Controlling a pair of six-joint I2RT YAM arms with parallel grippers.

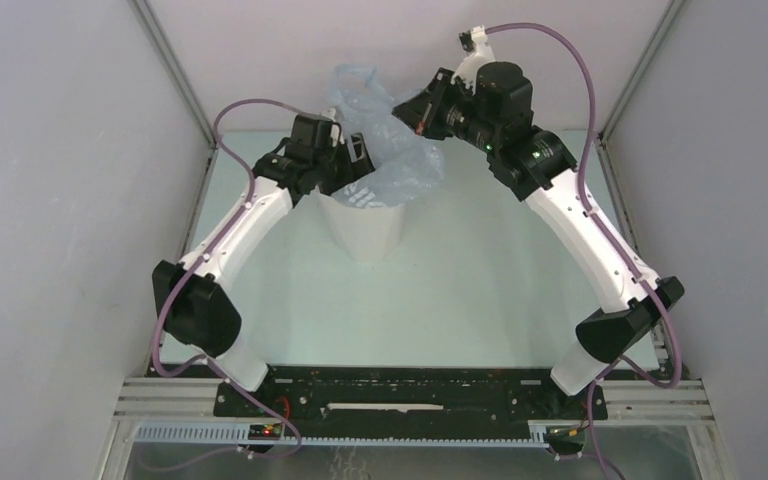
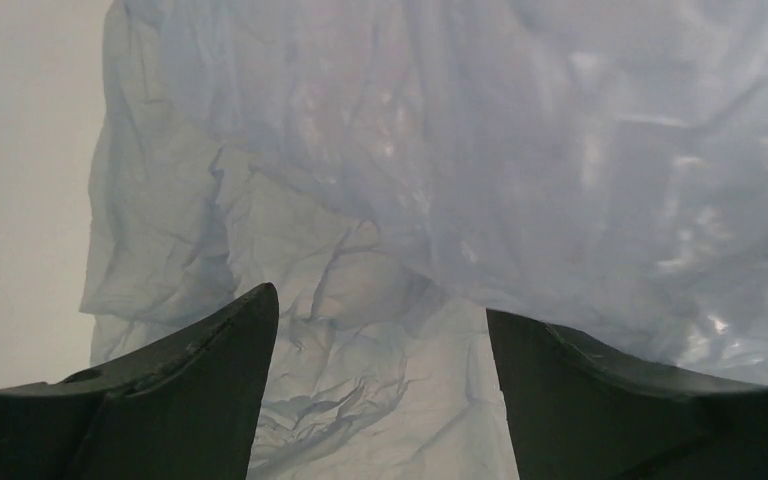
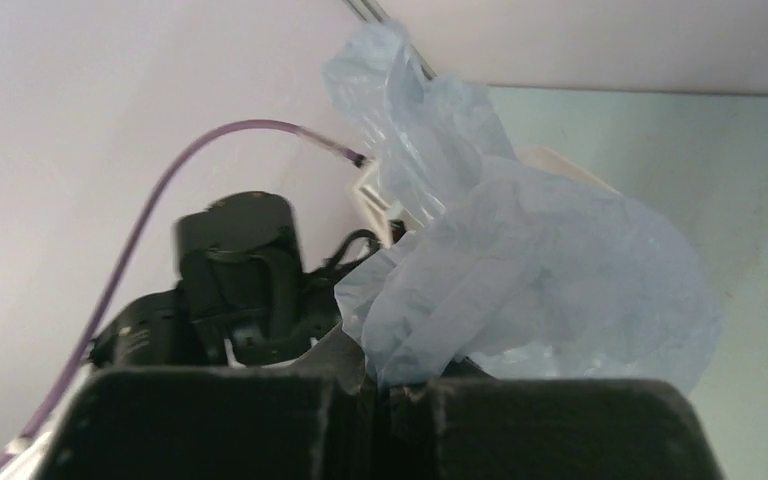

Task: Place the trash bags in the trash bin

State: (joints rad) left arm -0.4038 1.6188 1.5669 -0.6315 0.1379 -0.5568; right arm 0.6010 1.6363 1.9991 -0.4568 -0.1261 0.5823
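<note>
The pale-blue trash bag (image 1: 392, 140) hangs crumpled over the top of the white trash bin (image 1: 365, 228) at the table's middle back, hiding the rim. My right gripper (image 1: 415, 112) is shut on a fold of the bag (image 3: 540, 270) and holds it up from the right; the pinch (image 3: 390, 385) shows in the right wrist view. My left gripper (image 1: 355, 168) is open at the bag's left side by the bin's top. In the left wrist view its fingers (image 2: 210, 380) stand wide apart with wrinkled film (image 2: 440, 180) between and beyond them.
Grey walls close in the pale green table (image 1: 480, 290) on the left, right and back. The left arm's wrist (image 3: 240, 280) sits close to the bag in the right wrist view. A purple cable (image 1: 585, 90) loops above the right arm.
</note>
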